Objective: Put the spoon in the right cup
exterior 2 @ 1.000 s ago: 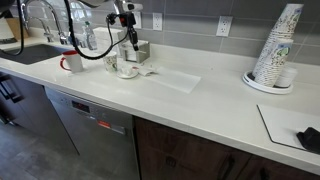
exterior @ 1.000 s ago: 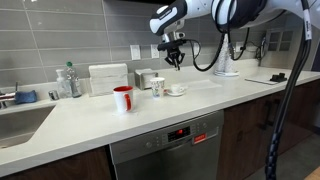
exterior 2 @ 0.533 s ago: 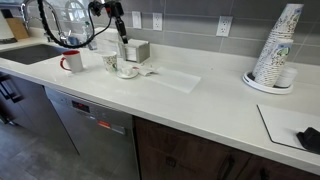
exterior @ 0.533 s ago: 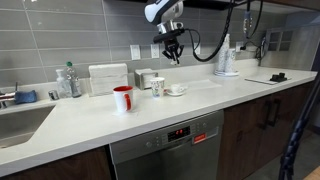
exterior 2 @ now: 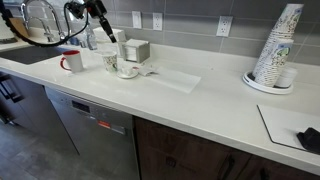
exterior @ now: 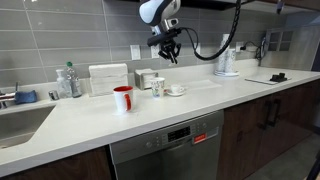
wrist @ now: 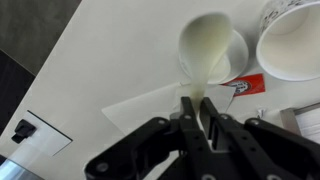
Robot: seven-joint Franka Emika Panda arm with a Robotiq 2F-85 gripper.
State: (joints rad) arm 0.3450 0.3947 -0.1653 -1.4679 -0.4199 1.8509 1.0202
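High above the bench [exterior: 200, 103], your jaws pinch the spoon [wrist: 208, 50] by its handle, bowl jutting beyond them; the right cup [exterior: 158, 87] stands well below, untouched.

White cup [exterior: 122, 98], red inside, stands upright on the pale tabletop [exterior: 90, 120], above the dishwasher [exterior: 168, 150]. A clear bottle [exterior: 68, 80] and a white box [exterior: 107, 78] sit near the tiled wall. A stack of paper cups [exterior 2: 275, 45] stands well apart from them. A wall outlet [exterior 2: 224, 26] is noted.
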